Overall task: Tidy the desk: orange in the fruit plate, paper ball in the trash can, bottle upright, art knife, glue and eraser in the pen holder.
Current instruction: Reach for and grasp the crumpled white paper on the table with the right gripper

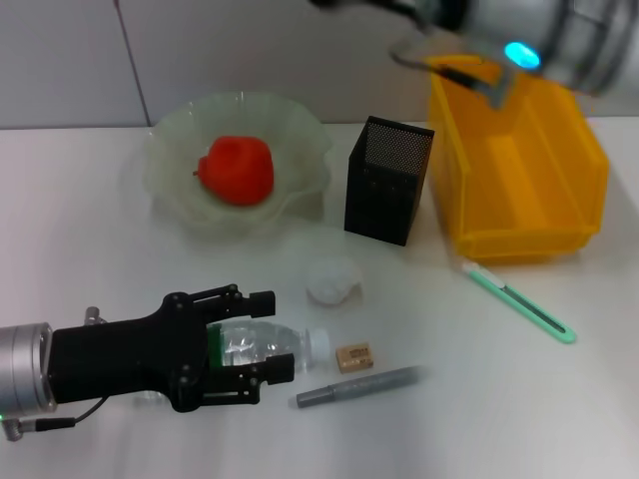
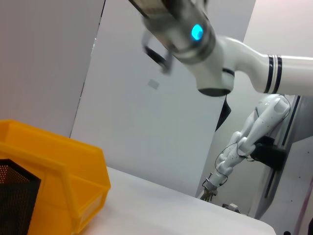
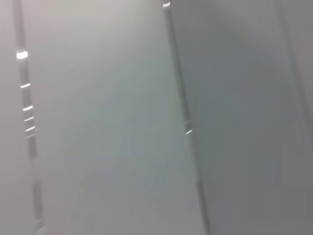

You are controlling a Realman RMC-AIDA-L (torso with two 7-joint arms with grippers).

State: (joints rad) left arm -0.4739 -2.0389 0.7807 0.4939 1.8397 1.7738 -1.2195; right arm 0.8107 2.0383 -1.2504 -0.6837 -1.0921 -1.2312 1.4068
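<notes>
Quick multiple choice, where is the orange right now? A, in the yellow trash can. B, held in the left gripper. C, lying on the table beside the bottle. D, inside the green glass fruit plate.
D: in the head view the orange sits inside the fruit plate, while the left gripper is open above the lying bottle and the trash can shows no fruit.

Red-orange orange [image 1: 237, 170] in pale green fruit plate [image 1: 170, 140]; black mesh pen holder [image 1: 387, 180]; bright yellow trash can [image 1: 519, 170]; white table [image 1: 100, 269].
</notes>
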